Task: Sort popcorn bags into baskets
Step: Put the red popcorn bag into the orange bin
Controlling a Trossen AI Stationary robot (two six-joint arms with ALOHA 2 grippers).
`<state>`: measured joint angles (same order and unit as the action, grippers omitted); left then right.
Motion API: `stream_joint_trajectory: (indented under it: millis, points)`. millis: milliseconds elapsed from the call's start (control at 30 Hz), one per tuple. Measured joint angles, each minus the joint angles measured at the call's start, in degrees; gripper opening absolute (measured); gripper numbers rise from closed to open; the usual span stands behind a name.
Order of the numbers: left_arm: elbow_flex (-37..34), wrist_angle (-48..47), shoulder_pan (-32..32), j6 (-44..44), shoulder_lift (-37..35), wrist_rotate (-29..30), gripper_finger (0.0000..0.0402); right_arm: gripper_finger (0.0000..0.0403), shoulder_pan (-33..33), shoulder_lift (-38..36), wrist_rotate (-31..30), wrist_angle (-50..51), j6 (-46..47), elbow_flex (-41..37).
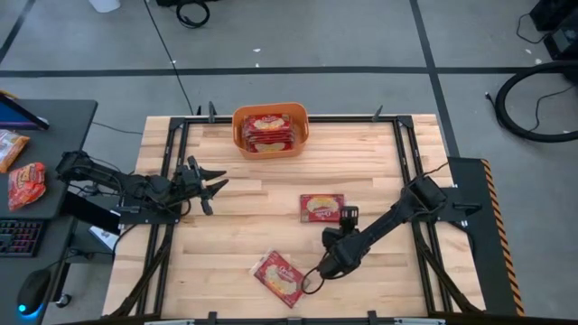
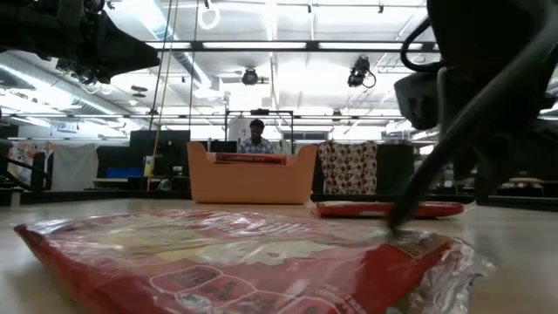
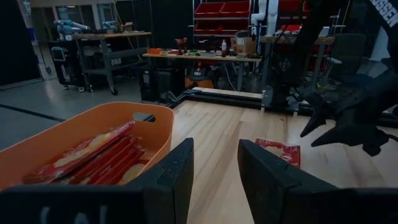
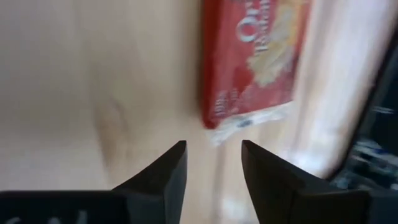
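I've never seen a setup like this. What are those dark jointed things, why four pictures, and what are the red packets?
They are two robot arms at a wooden table, seen from overhead, from table height, and from a camera on each wrist. The orange basket holds red popcorn bags. Two more bags lie loose: the middle bag and the near bag. The right gripper, fingers apart, is at the middle bag's edge, holding nothing. The left gripper waits, open and empty, at the table's left side.

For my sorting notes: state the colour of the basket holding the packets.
Orange. The basket shows best in the high view, at the table's far edge.
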<state>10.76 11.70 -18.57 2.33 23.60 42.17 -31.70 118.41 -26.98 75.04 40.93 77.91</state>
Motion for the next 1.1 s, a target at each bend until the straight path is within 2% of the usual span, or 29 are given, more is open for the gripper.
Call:
stream_joint_trajectory:
  millis: [133,267,400,700,967,1100]
  points:
    - [0.0,-0.11,0.0,-0.01,0.0,0.0,0.013,0.0179,0.02,-5.62,2.34,-7.53,0.4,-4.85]
    - [0.0,-0.11,0.0,-0.02,0.01,0.0,0.013,0.0197,0.57,-12.3,0.58,-13.38,0.35,-11.44]
    - [0.0,-0.09,0.01,-0.04,0.01,0.0,0.013,0.0204,0.16,-15.62,-0.52,-17.76,-2.83,-15.98]
    - [0.0,-0.27,0.02,0.02,-0.01,0.0,0.013,0.0197,-2.48,-10.89,-9.19,-21.54,-3.63,-19.3]
    - [0.0,-0.51,0.02,0.04,0.0,0.0,0.013,0.0194,-2.84,-7.23,-14.44,-21.72,-5.38,-19.16]
    - [0.0,-0.51,0.0,0.04,0.01,0.0,0.013,0.0177,-2.11,-7.08,-15.55,-23.0,-9.5,-19.22]
